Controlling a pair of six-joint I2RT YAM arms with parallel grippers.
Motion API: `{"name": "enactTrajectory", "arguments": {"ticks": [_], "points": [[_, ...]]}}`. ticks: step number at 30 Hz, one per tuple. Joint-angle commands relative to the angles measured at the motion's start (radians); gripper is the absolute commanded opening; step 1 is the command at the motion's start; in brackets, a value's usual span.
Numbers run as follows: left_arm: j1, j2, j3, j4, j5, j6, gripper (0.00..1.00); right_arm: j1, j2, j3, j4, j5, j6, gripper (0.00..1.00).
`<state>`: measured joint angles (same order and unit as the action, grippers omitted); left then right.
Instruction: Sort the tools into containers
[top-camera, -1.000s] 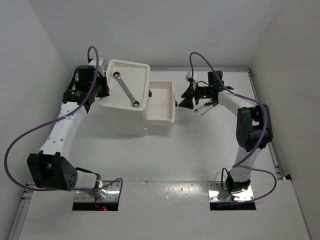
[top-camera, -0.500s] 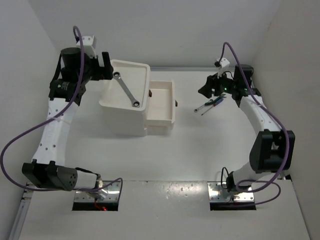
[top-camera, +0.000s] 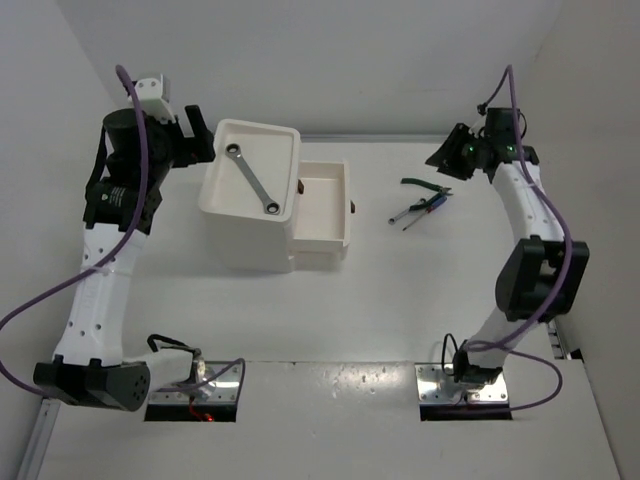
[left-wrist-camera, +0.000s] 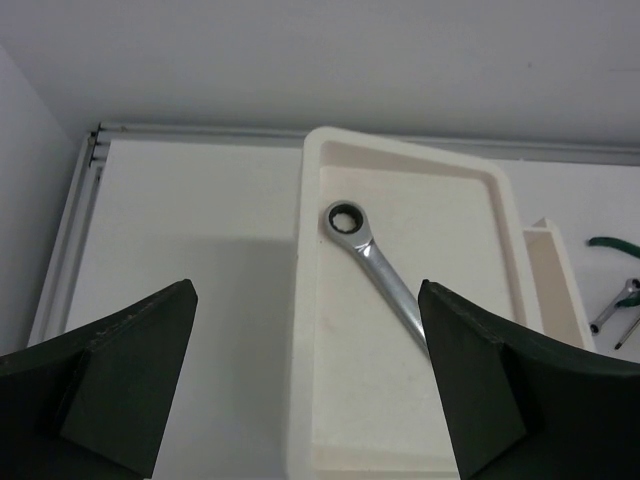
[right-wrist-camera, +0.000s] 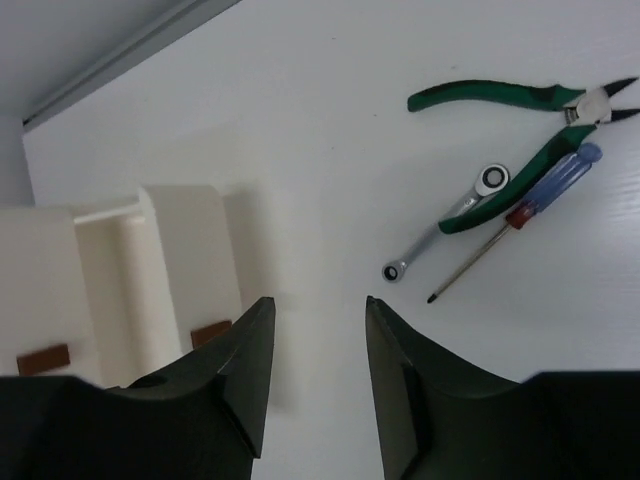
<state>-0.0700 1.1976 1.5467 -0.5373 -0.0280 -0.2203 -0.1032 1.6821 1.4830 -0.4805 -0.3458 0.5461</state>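
Since both arms have drawn back from the white plastic drawer unit (top-camera: 246, 242), left gripper (left-wrist-camera: 308, 300) and right gripper (right-wrist-camera: 316, 310) open and empty, one slim silver wrench (top-camera: 252, 180) lies in its tray top, while the green-handled pliers (right-wrist-camera: 505, 100), second silver wrench (right-wrist-camera: 445, 224) and thin screwdriver (right-wrist-camera: 505, 238) to its right await sorting.

Lab robot cell: plain white walls (top-camera: 330, 60) enclose a white table (top-camera: 380, 300), purple-cabled arms (top-camera: 100, 270) bolted at its near edge.

White links and black joint housings form the left arm (top-camera: 98, 280) and right arm (top-camera: 522, 205). Both carry purple cables (top-camera: 511, 90). The left gripper (left-wrist-camera: 305, 300) and right gripper (right-wrist-camera: 320, 310) are dark.
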Motion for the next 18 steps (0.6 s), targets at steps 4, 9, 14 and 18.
{"name": "enactTrajectory", "arguments": {"ticks": [4, 9, 14, 18], "points": [[0.007, -0.033, -0.059, 0.036, -0.062, -0.031, 0.99, 0.017, 0.245, 0.207, -0.259, 0.082, 0.33, 0.33], [0.007, -0.014, -0.068, 0.036, -0.062, -0.031, 0.99, 0.026, 0.327, 0.197, -0.247, 0.083, 0.428, 0.3], [0.007, 0.008, -0.077, 0.045, -0.062, -0.04, 0.99, 0.036, 0.428, 0.232, -0.247, 0.093, 0.485, 0.3], [0.007, 0.017, -0.086, 0.045, -0.072, -0.04, 0.99, 0.036, 0.461, 0.243, -0.247, 0.093, 0.494, 0.3]]}}
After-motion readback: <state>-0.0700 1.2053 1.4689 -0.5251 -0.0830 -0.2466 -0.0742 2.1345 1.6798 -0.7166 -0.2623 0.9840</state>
